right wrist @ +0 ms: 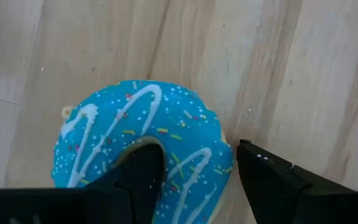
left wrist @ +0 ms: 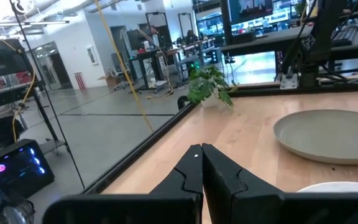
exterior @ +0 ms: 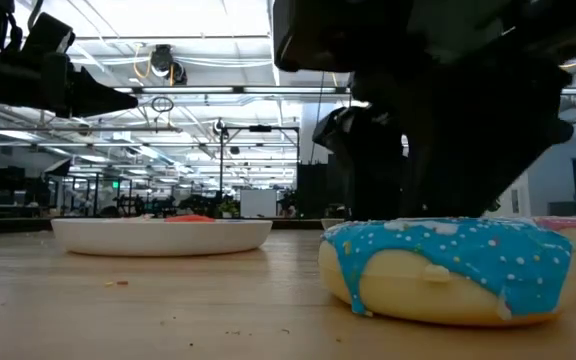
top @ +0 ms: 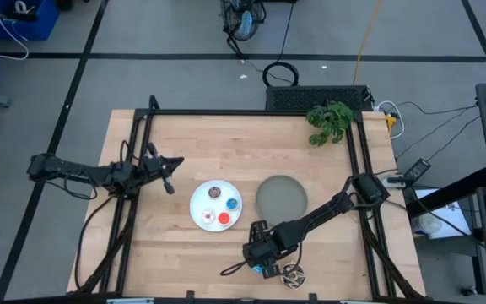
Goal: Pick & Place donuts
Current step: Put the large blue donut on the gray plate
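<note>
Right hand (right wrist: 194, 180) open around our blue donut (right wrist: 140, 149) on the desk (right wrist: 278, 68), one finger in its hole, left hand (left wrist: 201, 163) closed in the air beside our white plate (top: 216, 205).

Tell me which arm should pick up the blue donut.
Right. The right gripper is already straddling the blue donut, one finger in its hole and one outside the rim. The left gripper is shut and waits across the table, beyond the white plate.

No legible text, labels, brands or numbers in any view. Left wrist view: bright monitor (left wrist: 252, 11) in background room shows large light marks, not readable. Low view: green lit sign (exterior: 115, 183) far back in room, wording not readable.
</note>
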Robot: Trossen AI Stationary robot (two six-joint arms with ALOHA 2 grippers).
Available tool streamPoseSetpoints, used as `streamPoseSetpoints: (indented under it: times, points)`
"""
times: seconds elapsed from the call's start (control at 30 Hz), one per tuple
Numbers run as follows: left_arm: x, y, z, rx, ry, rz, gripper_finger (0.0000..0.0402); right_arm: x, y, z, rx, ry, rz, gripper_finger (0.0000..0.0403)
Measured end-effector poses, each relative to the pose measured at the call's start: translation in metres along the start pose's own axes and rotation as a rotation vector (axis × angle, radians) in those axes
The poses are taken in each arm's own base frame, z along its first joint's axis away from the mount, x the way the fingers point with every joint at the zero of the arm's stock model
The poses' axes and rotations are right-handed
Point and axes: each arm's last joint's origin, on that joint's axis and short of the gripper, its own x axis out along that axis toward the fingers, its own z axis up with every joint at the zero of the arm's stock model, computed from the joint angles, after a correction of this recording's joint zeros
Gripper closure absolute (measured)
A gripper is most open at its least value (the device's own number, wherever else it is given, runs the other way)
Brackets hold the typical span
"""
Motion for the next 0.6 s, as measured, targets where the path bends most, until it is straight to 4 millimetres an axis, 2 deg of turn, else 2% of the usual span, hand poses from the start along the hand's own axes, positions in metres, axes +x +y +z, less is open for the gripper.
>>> streamPoseSetpoints:
  times: [0.33,0.43,0.6]
  points:
    - [0.0,0.0,0.0,0.0,0.0,0.0,0.0394,0.008,-0.005,-0.001,0.008,0.023,-0.013,0.0215]
    - [0.0,0.0,0.0,0.0,0.0,0.0,0.0394,0.008,-0.008,0.0,0.023,0.018,-0.012,0.0249]
    - [0.0,0.0,0.0,-0.001,0.0,0.0,0.0394,0.002,-0.01,0.003,0.002,-0.007,-0.01,0.0342]
